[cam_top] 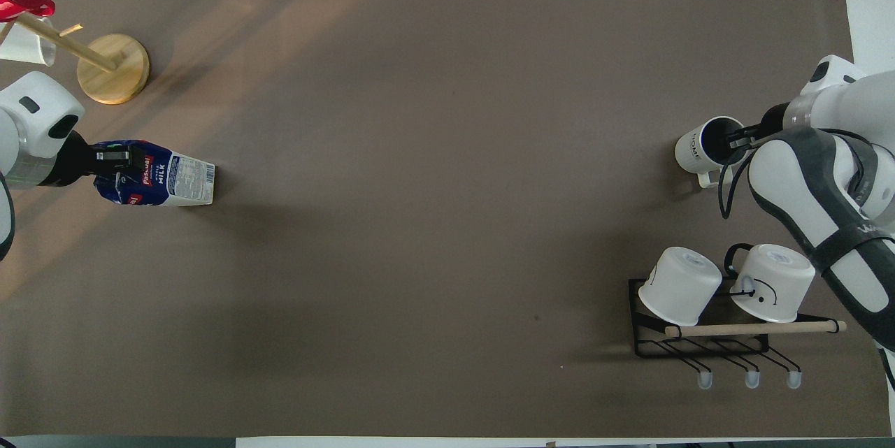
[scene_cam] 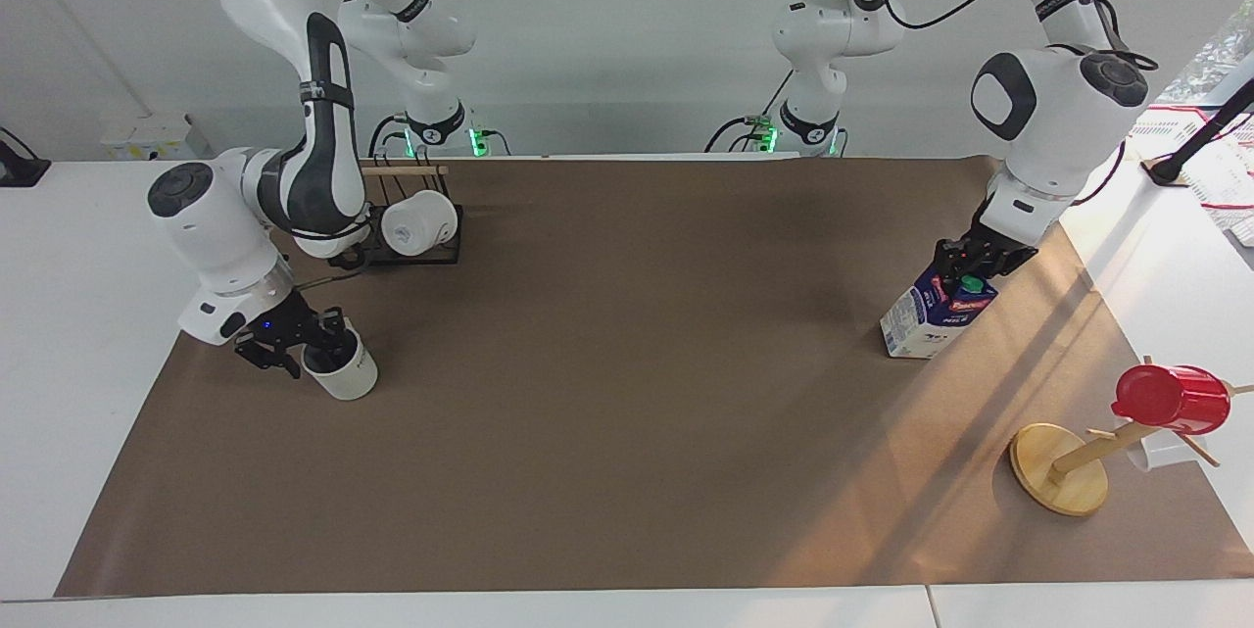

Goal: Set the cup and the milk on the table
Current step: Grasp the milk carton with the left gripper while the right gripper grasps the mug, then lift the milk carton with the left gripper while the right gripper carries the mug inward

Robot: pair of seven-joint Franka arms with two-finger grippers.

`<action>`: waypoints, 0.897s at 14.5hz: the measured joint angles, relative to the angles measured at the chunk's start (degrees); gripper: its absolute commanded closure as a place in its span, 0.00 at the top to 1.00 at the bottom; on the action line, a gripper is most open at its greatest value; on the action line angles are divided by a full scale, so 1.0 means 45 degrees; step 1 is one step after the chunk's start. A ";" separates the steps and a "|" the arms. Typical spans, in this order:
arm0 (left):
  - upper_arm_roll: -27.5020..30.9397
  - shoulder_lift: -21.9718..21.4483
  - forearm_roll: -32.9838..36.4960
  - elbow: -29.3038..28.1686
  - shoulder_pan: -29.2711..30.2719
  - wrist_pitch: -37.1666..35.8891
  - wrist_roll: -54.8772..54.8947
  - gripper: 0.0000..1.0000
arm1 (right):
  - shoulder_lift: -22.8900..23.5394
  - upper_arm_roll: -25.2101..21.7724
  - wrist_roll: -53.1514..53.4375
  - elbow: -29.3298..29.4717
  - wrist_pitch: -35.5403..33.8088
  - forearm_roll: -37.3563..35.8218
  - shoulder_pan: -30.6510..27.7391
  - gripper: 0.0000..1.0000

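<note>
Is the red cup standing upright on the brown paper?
No, the red cup hangs tilted on a peg of the wooden stand, above the brown paper.

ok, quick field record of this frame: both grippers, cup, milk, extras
left gripper: shut on the milk's top ridge
milk: on the table, left arm's end
right gripper: at the cup's rim, one finger inside; grip unclear
cup: upright on the paper, right arm's end
rack mugs: two, on black rack nearer the robots than cup
red cup: on wooden mug tree
</note>
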 measured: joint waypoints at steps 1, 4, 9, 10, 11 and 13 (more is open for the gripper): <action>-0.0002 -0.0051 0.0000 0.0099 -0.0001 -0.0031 0.0000 0.00 | -0.0006 0.0005 0.0000 0.0068 -0.0061 0.0003 0.0007 0.00; -0.0080 -0.0236 0.0000 0.0927 -0.0056 -0.0908 0.0000 0.00 | -0.0013 0.0012 0.0000 0.0287 -0.0319 0.0021 0.0023 0.00; -0.0319 -0.0334 0.0000 0.1821 -0.1041 -0.1791 -0.1259 0.00 | -0.0168 0.0049 0.0025 0.2074 -0.2546 0.0079 0.0194 0.00; -0.0347 -0.0330 0.0001 0.1844 -0.1329 -0.1794 -0.1618 0.00 | -0.0258 0.0079 0.0249 0.2726 -0.3275 0.0092 0.0327 0.00; -0.0362 -0.0322 0.0020 0.1888 -0.1554 -0.1805 -0.1886 0.00 | -0.0331 0.0104 0.0761 0.3344 -0.3859 0.0083 0.0607 0.00; -0.0384 -0.0301 0.0069 0.2023 -0.1789 -0.1923 -0.2085 0.00 | -0.0367 0.0160 0.2400 0.4040 -0.4187 -0.0489 0.1642 0.00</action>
